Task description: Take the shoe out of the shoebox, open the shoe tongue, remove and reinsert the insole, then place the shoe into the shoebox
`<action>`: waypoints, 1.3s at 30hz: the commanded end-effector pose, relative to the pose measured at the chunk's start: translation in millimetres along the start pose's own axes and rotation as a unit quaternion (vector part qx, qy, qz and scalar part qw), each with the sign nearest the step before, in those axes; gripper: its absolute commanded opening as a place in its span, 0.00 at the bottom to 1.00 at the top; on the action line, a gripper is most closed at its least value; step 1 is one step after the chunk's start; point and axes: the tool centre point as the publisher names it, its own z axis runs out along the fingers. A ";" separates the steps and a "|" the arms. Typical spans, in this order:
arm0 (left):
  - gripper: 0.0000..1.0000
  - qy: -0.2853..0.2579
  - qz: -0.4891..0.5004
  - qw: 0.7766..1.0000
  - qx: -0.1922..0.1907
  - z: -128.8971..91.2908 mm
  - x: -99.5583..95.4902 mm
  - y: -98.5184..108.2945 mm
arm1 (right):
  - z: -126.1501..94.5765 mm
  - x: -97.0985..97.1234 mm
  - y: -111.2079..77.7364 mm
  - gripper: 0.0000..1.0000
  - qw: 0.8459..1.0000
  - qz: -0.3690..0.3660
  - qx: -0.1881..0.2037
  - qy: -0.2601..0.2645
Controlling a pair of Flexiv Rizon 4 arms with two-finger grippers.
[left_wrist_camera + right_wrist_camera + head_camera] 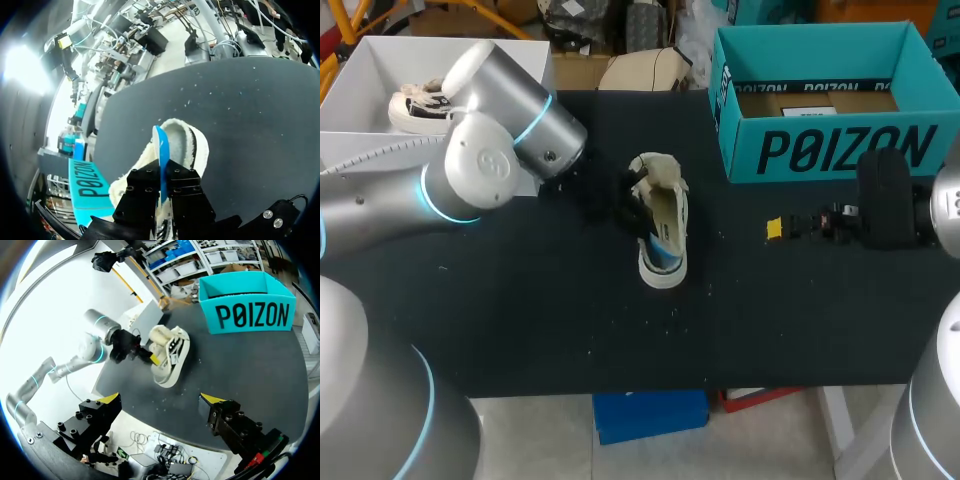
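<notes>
The left gripper (163, 180) pinches the blue insole (162, 145), half in the shoe (660, 225) lying front-to-back mid table (520, 330); the right gripper (161, 400), open, sits far off.

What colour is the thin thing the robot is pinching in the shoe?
Bright blue. That insole shows best in the left wrist view.

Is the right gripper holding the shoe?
No, the right gripper is open and empty, and the shoe lies ahead of it on the table.
</notes>
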 end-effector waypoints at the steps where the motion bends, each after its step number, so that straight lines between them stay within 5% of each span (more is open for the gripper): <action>1: 0.00 0.003 -0.002 1.000 -0.009 2.9 1.3 0.7 | 0.4 0.8 -0.1 1.00 1.000 0.000 0.000 -0.001; 3: 0.00 0.004 -0.002 1.000 -0.009 3.0 1.2 0.5 | 0.4 0.8 -0.1 1.00 1.000 0.000 0.000 -0.001; 4: 0.09 0.004 -0.001 1.000 -0.009 3.0 0.2 -1.3 | 0.4 0.8 -0.1 1.00 1.000 0.000 0.000 -0.001; 6: 0.81 0.008 0.004 1.000 -0.003 1.6 -1.6 -6.7 | 0.4 0.8 -0.1 1.00 1.000 0.000 0.000 -0.001; 7: 1.00 0.007 0.005 1.000 0.003 0.1 -2.6 -10.6 | 0.4 0.8 -0.1 1.00 1.000 0.000 0.000 -0.001; 16: 0.98 0.043 0.024 0.999 -0.002 -35.5 -9.2 -47.6 | 0.4 0.8 -0.1 1.00 1.000 0.000 0.000 -0.001; 22: 0.14 0.114 0.051 0.991 -0.045 -32.8 -10.6 -47.6 | 0.4 0.8 -0.1 1.00 1.000 0.000 0.000 -0.001; 24: 0.00 0.128 0.050 0.989 -0.046 -29.2 -8.0 -46.5 | 0.4 0.8 -0.1 1.00 1.000 0.000 0.000 -0.001; 39: 0.00 0.169 0.037 0.983 -0.056 -7.9 14.4 -26.8 | 0.4 0.8 -0.1 1.00 1.000 0.000 0.000 -0.001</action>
